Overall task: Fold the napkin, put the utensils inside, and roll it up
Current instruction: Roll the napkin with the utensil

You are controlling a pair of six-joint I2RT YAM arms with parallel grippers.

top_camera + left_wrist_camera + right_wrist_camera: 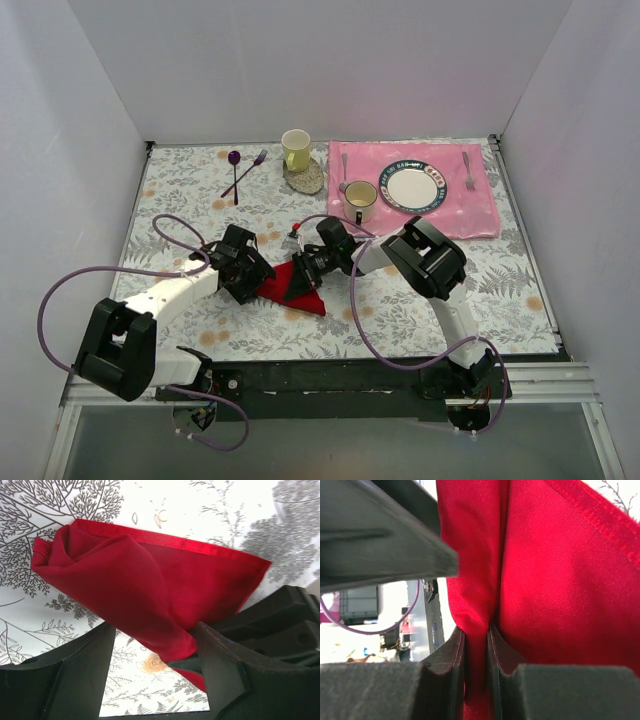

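The leaf-patterned table [450, 300] holds a napkin [306, 297] at the right gripper [300, 276], a pink placemat [470, 215] beyond it, and purple cutlery [243, 172] beyond the left gripper [266, 274].

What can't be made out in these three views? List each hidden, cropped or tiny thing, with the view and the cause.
- Top view: the middle of the red cloth napkin is covered by the left fingers and right fingers, so its contents are unseen.
- Right wrist view: the napkin's outline is cut off by the frame edges.
- Left wrist view: the napkin's lower corner is behind the left fingers.
- Top view: the rim lettering of the white round plate is too small.
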